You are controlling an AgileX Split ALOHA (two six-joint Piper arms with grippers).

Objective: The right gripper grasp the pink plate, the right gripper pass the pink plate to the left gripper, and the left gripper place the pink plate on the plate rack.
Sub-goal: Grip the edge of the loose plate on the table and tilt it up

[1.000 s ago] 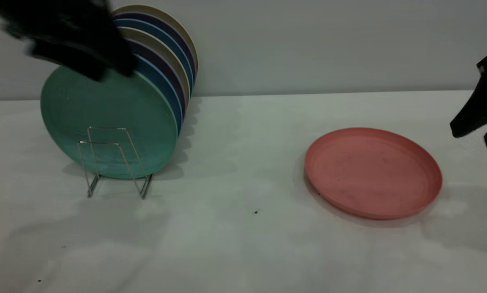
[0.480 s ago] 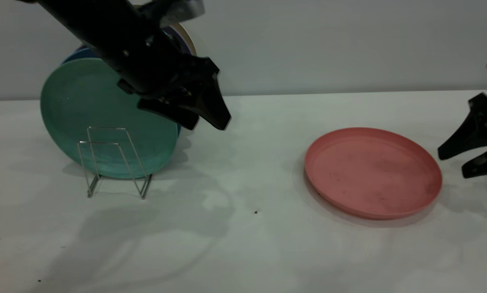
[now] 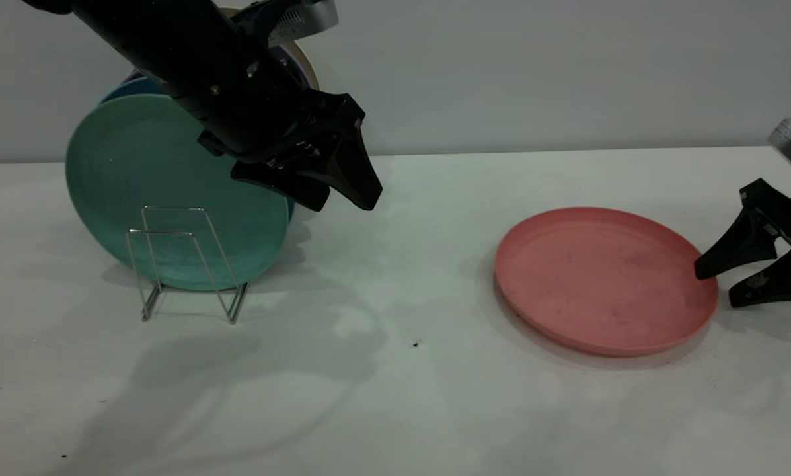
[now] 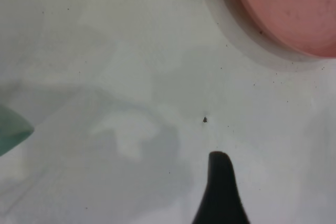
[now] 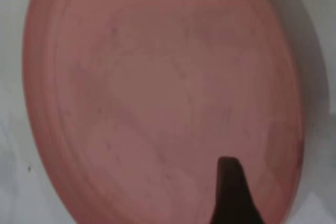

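The pink plate [image 3: 600, 277] lies flat on the white table, right of centre. It also shows in the left wrist view [image 4: 294, 9] and fills the right wrist view [image 5: 157, 87]. My right gripper [image 3: 715, 289] is open at the plate's right rim, low over the table. One finger reaches over the rim [image 5: 233, 192] and the other stays outside it. My left gripper [image 3: 343, 201] is open and empty. It hovers above the table between the plate rack [image 3: 190, 264] and the pink plate, fingers pointing down and right. One of its fingers [image 4: 220, 192] shows over bare table.
A green plate [image 3: 164, 172] stands upright in the wire rack, with several more plates [image 3: 302, 73] stacked behind it, partly hidden by my left arm. The rack's two front loops hold nothing. A small dark speck [image 3: 415, 344] lies on the table.
My left arm has swung from above the racked plates to the right and now hovers beside the rack. My right gripper has moved left and down to the pink plate's right rim.
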